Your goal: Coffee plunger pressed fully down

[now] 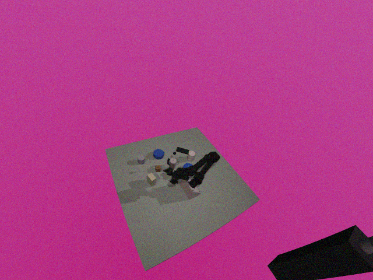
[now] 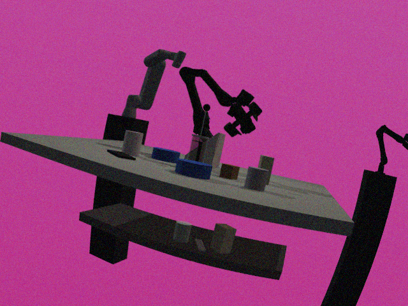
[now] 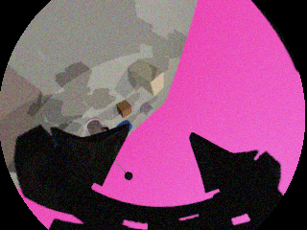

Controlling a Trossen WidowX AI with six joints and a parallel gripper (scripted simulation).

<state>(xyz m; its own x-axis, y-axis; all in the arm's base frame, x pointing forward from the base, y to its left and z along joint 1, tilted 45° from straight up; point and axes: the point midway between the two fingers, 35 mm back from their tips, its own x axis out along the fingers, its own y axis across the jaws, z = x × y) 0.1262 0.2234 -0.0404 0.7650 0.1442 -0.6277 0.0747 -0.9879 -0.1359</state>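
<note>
The coffee press stands upright on the table, a clear-walled cylinder. Its black plunger knob stands high above it on a long thin rod. My gripper is open and empty. In the exterior view it hangs in the air to the right of the press, a little lower than the knob, touching neither. In the wrist view the knob shows in the gap between the fingers, with part of the rod hidden behind the left finger.
Two blue discs, an orange-brown block, a tan block, a lilac cylinder, a pale cylinder and a flat black piece surround the press. A pale slab stands near it.
</note>
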